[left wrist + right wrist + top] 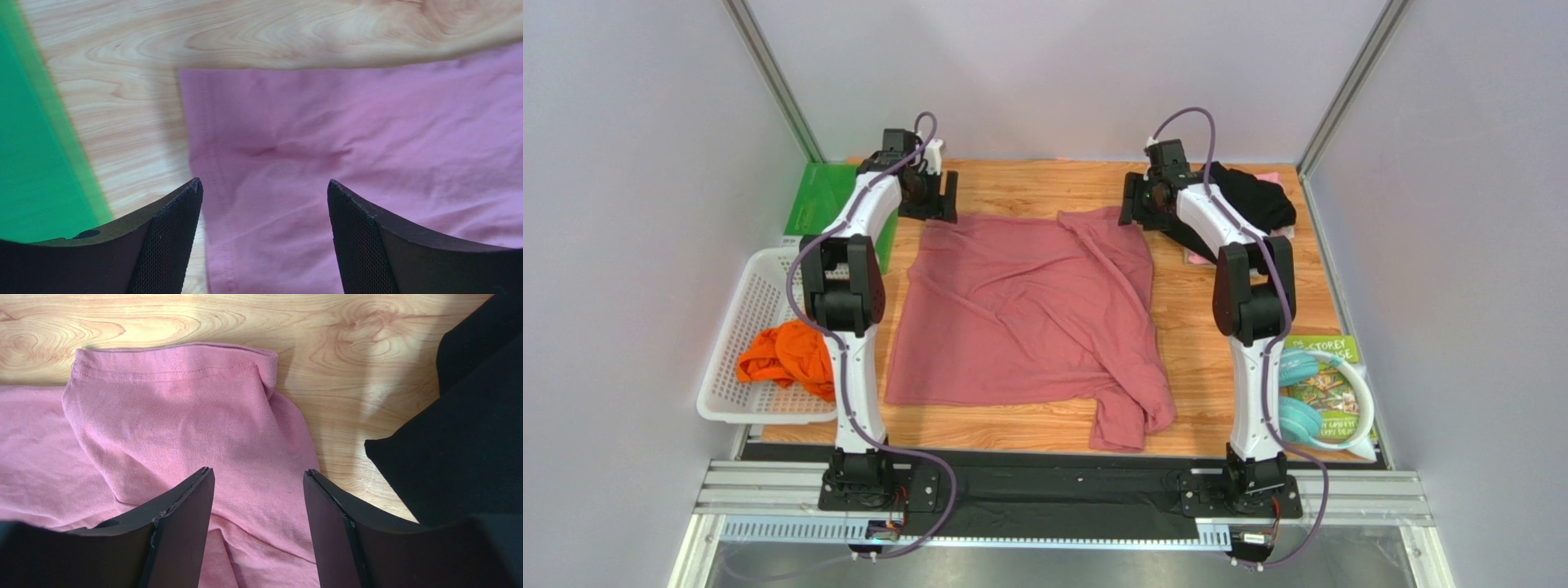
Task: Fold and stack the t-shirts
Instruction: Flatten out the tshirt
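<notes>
Jaws wide on both arms, I hover over the far edge of the pink shirt [1020, 319]. Left corner lies under the left arm [844, 276], right corner under the right arm [1247, 288].

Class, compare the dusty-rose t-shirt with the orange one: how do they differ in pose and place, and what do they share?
The dusty-rose t-shirt lies spread mostly flat; the orange t-shirt is bunched in a heap. The dusty-rose t-shirt is on the wooden table; the orange t-shirt sits in the white basket. Both are soft cloth, neither yet folded.
</notes>
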You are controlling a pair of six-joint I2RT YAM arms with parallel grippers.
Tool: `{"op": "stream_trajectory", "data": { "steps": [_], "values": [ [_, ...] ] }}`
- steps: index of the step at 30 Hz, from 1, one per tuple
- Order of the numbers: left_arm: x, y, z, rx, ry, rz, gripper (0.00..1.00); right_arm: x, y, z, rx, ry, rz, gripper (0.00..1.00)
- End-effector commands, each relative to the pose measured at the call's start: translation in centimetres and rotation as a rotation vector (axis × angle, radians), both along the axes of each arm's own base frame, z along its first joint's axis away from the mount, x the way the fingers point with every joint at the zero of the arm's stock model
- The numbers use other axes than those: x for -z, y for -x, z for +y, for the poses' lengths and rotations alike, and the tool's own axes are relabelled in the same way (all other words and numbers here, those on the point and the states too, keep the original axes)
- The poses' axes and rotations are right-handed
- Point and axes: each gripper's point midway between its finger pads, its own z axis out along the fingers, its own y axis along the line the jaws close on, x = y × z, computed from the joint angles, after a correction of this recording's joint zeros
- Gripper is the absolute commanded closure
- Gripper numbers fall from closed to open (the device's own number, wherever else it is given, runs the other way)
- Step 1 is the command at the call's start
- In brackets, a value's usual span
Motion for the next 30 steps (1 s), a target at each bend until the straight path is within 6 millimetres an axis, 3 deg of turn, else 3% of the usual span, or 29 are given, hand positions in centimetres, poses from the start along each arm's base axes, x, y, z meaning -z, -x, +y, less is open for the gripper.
{"op": "stream_trajectory", "data": {
  "steps": [1, 8, 13, 20, 30],
  "values": [
    [-0.5, -1.2, 0.9, -0.036, -0.003, -0.013, 0.20, 0.4, -0.8, 0.5, -0.001, -0.040, 0.003, 0.40],
    [1.0, -2.6, 1.1, -0.044, -0.003, 0.000, 0.20, 1.5, -1.5, 0.5, 0.003, -0.075, 0.021, 0.42],
    [1.0, -2.9, 0.9, -0.031, 0.006, -0.006, 0.20, 2.4, -1.6, 0.8, -0.011, -0.088, 0.035, 0.44],
    [2.7, -3.1, 0.7, -0.017, 0.007, 0.016, 0.20, 1.6, -1.9, -0.1, -0.020, -0.074, 0.018, 0.43],
    [3.1, -3.9, 0.4, -0.004, 0.023, 0.004, 0.20, 0.1, -2.9, -1.6, -0.004, -0.080, -0.019, 0.43]
  ]
}}
